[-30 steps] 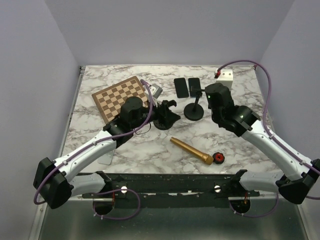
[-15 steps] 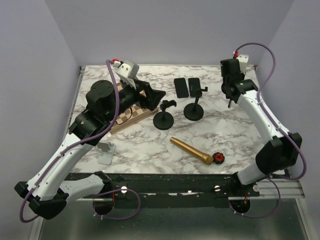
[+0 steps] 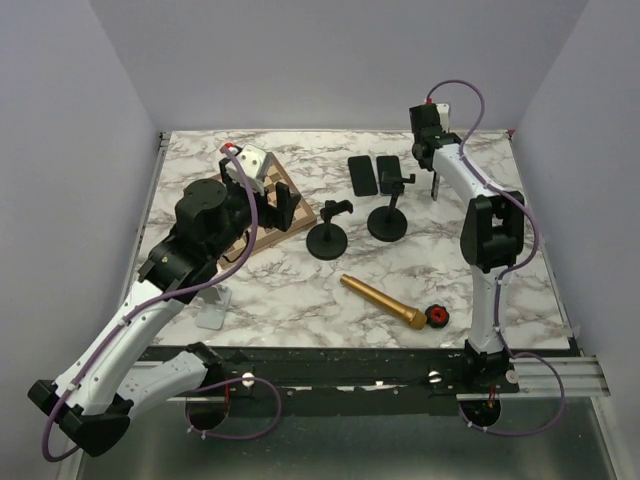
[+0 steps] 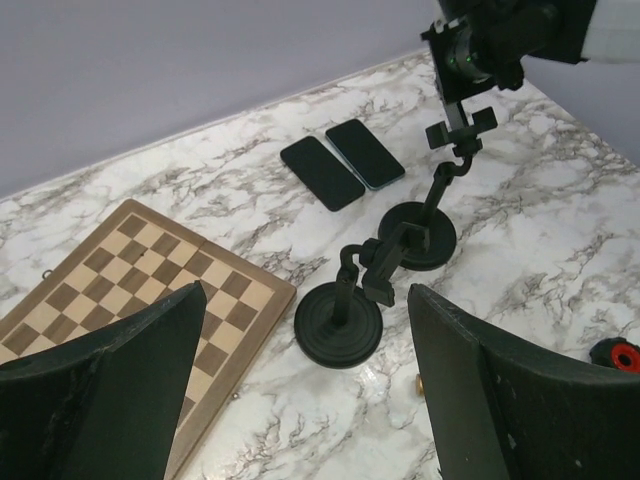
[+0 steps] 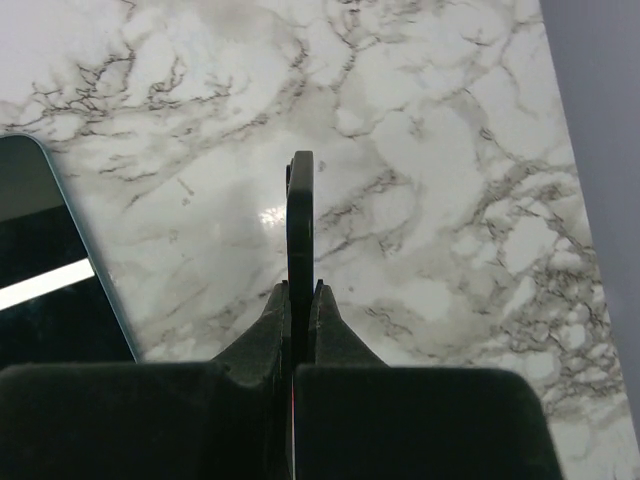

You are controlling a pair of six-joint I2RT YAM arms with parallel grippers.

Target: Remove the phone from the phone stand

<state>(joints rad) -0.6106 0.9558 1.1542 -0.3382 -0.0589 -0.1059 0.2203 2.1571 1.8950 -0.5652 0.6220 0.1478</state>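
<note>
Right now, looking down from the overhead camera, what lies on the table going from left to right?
From the left: small silver stand → chessboard → nearer black stand → left phone → right phone → red knob. The gold tube and farther black stand overlap others, so they are left out.

**Top external view:** fixed high behind the arm bases, looking down over the whole table (image 3: pixel 300 290).

**Left wrist view:** raised, facing obliquely between the left fingers (image 4: pixel 100 390) toward the chessboard (image 4: pixel 130 290), two phone stands (image 4: pixel 340 322) and two phones (image 4: pixel 322 172), all shared with the top view.

**Right wrist view:** close to the table, facing steeply down past the right fingers (image 5: pixel 265 335), sharing one phone's corner.
</note>
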